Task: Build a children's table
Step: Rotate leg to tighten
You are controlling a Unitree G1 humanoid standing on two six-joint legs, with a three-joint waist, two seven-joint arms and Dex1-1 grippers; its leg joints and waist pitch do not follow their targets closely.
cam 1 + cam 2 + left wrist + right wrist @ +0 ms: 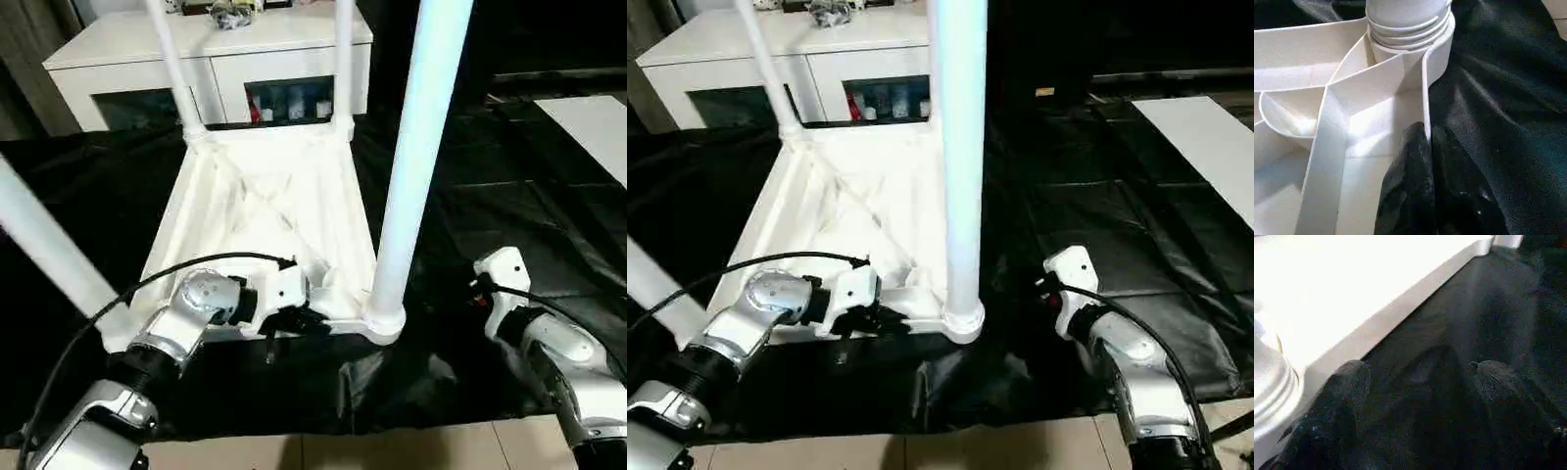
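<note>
Here the tabletop [265, 225] is laid upside down on a black sheet [470, 245], its X-ribbed underside turned up, and everything else is placed from it. Along its near rim a band of bare black sheet is left before the pale floor [392, 450] begins; to its right a wide stretch of the same sheet lies open, wrinkled but unoccupied as far as a flat white panel [598, 127] at the far right.

The tabletop is seen as white plastic with raised side walls and a round socket at each corner. Four white tube legs are stood up from those sockets: the near-right leg [416, 157] rises thick and tapered, the far-left leg [174, 64] and far-right leg [343, 59] stand beyond, and the near-left leg [49, 250] leans outward.

The left gripper [1427, 147] is pressed shut over the tabletop's near wall, just beside the near-right socket [1410, 34]; whether the wall is truly pinched cannot be told. The right gripper [1420, 372] is held wide open and empty over the black sheet, just off the tabletop's right edge.

Behind the tabletop's far edge a white glass-door cabinet [216, 59] is set, closing off that side.
</note>
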